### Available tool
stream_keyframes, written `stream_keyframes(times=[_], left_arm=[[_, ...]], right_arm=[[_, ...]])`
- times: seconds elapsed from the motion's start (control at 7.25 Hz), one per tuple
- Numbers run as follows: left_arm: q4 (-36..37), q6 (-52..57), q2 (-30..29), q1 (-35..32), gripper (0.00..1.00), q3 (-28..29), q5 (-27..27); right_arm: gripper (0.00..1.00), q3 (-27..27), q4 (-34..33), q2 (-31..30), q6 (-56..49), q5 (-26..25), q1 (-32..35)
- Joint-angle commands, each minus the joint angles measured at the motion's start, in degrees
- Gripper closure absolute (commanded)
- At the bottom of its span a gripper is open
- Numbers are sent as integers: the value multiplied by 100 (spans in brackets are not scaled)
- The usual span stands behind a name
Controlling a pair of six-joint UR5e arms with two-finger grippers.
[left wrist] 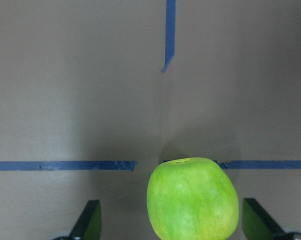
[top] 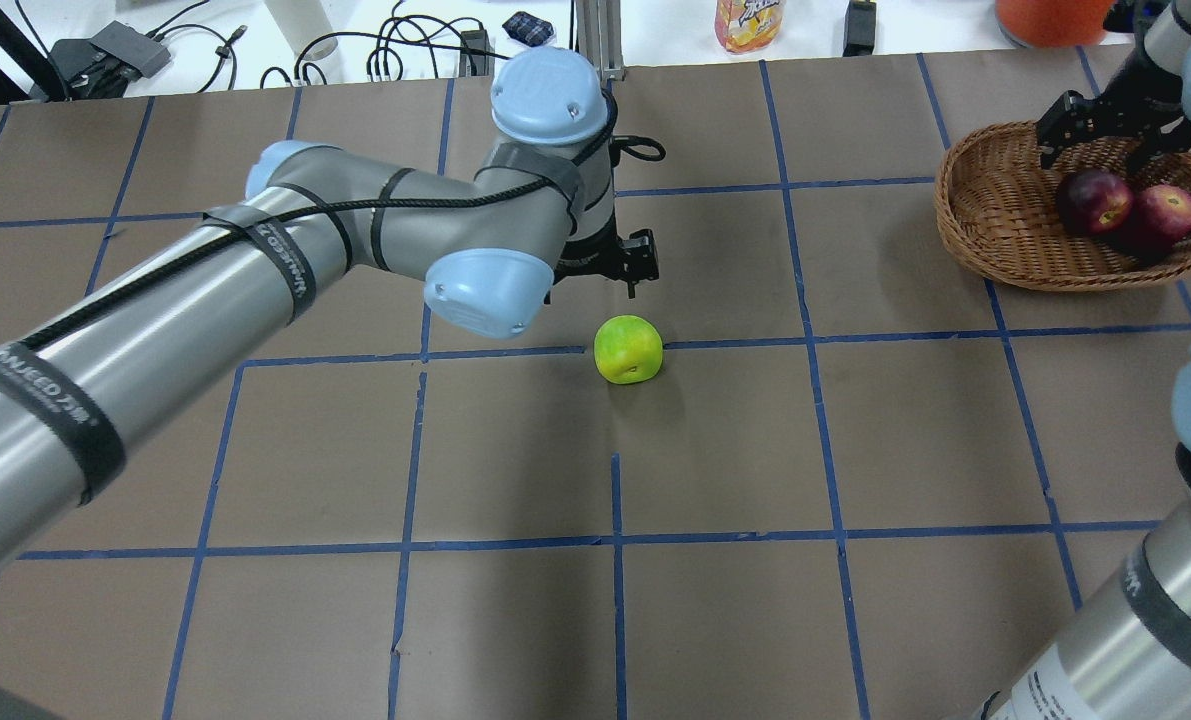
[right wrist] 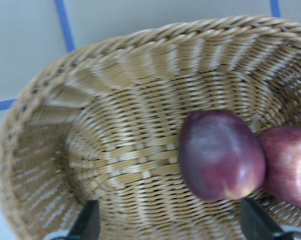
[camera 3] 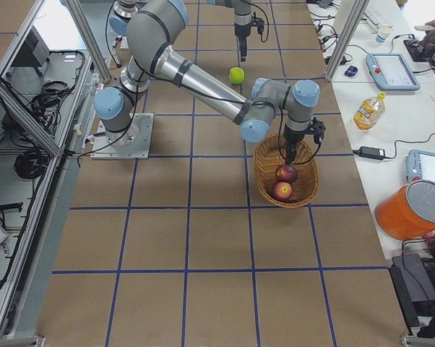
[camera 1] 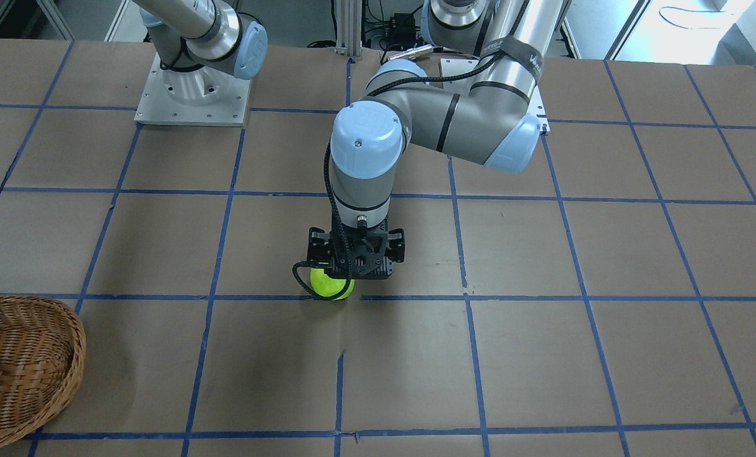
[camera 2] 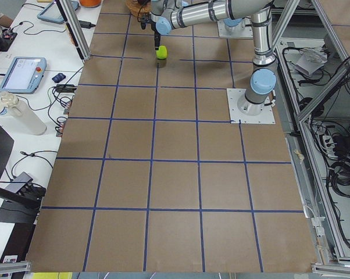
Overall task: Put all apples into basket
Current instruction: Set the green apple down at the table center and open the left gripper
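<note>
The lime green apple (top: 628, 348) sits on the table near its middle, on a blue tape line; it also shows in the front view (camera 1: 331, 285). My left gripper (left wrist: 173, 220) is open just above it, and the apple (left wrist: 193, 200) lies below the spread fingers (left wrist: 90, 220). The wicker basket (top: 955, 220) stands at the table's right end and holds the maroon apple (top: 1090, 200) and the red apple (top: 1170, 212) side by side. My right gripper (top: 1100, 150) hovers open and empty over the basket (right wrist: 115, 125), above the maroon apple (right wrist: 220, 155).
A juice bottle (top: 748, 22), an orange container (top: 1045, 15) and cables lie on the white bench beyond the table's far edge. The left arm's elbow (top: 480, 290) is raised high over the table left of the green apple.
</note>
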Motion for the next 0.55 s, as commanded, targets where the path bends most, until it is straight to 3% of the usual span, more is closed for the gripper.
stream_keyframes(times=[0.0,0.41], left_arm=[[-1456,1226,919,822,0,81,-20],[-2498,1944,2133,1475,0,72,50]], right_arm=[[0,10,792,-502,516,186,980],[0,124,1252,-627,1195,221,2790]])
